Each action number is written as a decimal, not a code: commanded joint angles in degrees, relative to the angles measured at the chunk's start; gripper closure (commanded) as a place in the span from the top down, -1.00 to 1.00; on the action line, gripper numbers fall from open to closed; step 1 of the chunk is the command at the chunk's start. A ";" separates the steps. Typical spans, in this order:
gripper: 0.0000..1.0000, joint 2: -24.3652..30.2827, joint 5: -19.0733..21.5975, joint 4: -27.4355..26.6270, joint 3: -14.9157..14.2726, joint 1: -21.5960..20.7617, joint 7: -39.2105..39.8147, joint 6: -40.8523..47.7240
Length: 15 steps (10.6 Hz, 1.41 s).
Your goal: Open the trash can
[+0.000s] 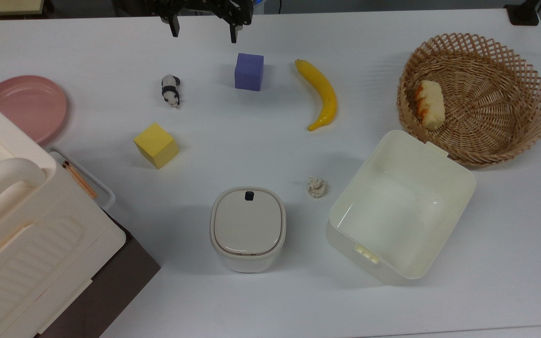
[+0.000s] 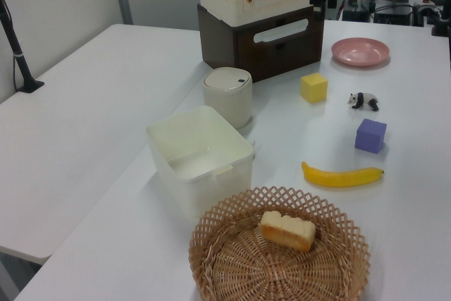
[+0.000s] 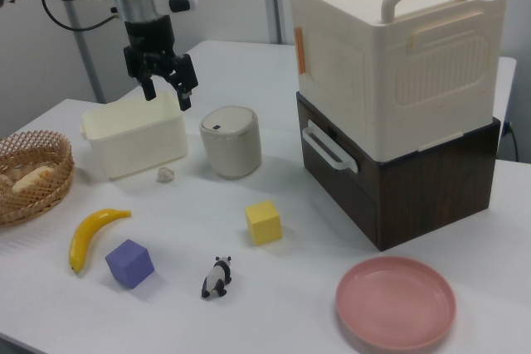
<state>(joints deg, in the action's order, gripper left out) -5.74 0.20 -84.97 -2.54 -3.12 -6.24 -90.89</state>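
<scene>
Gripper (image 3: 163,90) hangs empty, fingers spread, well apart from the trash can (image 1: 248,228), lid shut, just beside the tub (image 1: 399,206). Arm cut off at top view's upper edge.

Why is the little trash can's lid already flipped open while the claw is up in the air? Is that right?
Not quite. The trash can has its lid shut flat, as the top view shows. The claw really is up in the air, open, holding nothing.

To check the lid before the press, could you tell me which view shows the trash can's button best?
The top view: the button faces it on the shut lid of the trash can. The left and right views show it small and slanted.
</scene>
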 commanded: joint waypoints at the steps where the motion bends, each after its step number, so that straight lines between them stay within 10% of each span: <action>1: 1.00 0.91 0.42 -1.07 -0.36 -0.22 1.14 -0.86; 13: 0.96 0.73 -0.38 -1.42 -0.19 -0.31 0.96 -1.04; 15: 0.32 0.82 -0.03 -1.51 -0.19 -0.66 4.12 -0.43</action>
<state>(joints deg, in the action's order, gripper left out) -5.77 0.16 -85.14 -2.47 -3.16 -5.52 -90.89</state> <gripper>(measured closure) 0.057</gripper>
